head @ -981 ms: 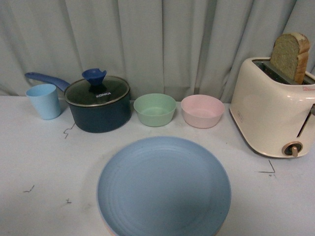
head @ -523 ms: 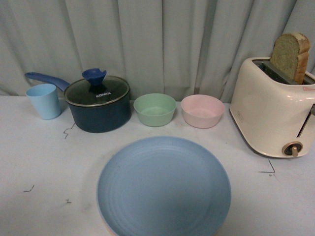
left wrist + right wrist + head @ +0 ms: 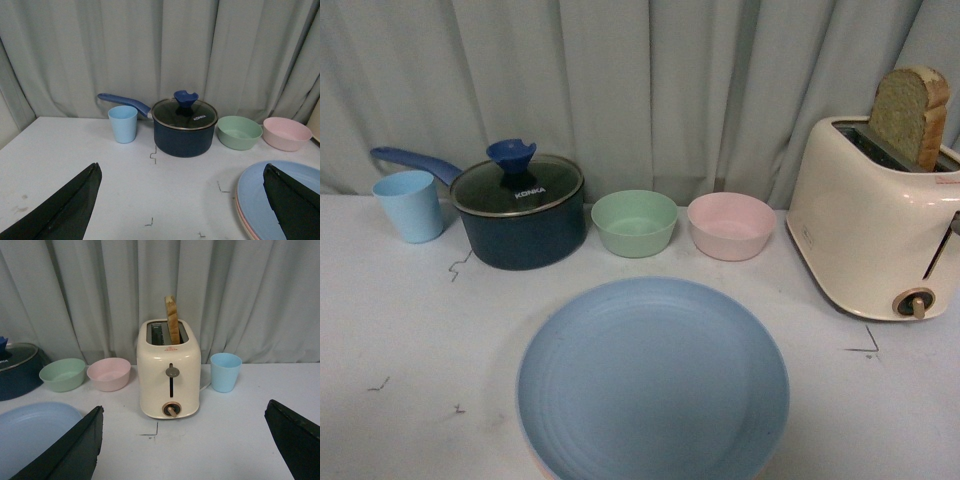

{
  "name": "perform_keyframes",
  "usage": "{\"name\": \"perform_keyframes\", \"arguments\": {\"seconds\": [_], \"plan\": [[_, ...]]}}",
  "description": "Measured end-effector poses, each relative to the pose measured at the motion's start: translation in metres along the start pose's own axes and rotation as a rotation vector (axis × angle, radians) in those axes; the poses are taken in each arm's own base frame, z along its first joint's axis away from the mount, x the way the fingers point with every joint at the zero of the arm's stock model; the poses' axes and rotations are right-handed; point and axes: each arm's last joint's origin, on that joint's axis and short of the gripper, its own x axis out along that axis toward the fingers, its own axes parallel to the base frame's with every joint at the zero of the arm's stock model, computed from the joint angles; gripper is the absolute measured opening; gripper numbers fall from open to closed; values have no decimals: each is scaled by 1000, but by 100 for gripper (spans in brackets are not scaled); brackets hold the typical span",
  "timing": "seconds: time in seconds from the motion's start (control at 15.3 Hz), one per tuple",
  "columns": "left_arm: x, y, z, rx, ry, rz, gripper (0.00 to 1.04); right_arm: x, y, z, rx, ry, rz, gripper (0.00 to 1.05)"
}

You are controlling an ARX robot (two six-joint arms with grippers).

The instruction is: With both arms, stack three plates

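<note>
The light blue plate (image 3: 653,380) lies at the table's near middle, on top of a stack. In the left wrist view the blue plate (image 3: 252,200) shows a beige rim (image 3: 238,210) and a pink rim (image 3: 245,227) under it. It also shows in the right wrist view (image 3: 35,435). Neither arm is in the front view. My left gripper (image 3: 181,167) is open and empty above the bare table, with one finger (image 3: 295,205) over the stack's edge. My right gripper (image 3: 185,407) is open and empty, facing the toaster.
At the back stand a light blue cup (image 3: 410,205), a dark blue lidded pot (image 3: 520,215), a green bowl (image 3: 635,222) and a pink bowl (image 3: 731,226). A cream toaster (image 3: 875,225) with bread stands at the right, with a second blue cup (image 3: 225,372) beyond it.
</note>
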Motion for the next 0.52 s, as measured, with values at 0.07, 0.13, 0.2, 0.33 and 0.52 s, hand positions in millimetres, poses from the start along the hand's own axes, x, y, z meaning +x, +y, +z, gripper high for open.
{"name": "perform_keyframes", "arguments": {"seconds": [0.07, 0.13, 0.2, 0.33, 0.52], "plan": [[0, 0, 0, 0, 0, 0, 98, 0, 0, 0, 0, 0, 0, 98], [0, 0, 0, 0, 0, 0, 98, 0, 0, 0, 0, 0, 0, 98], [0, 0, 0, 0, 0, 0, 98, 0, 0, 0, 0, 0, 0, 98], [0, 0, 0, 0, 0, 0, 98, 0, 0, 0, 0, 0, 0, 98], [0, 0, 0, 0, 0, 0, 98, 0, 0, 0, 0, 0, 0, 98]]}}
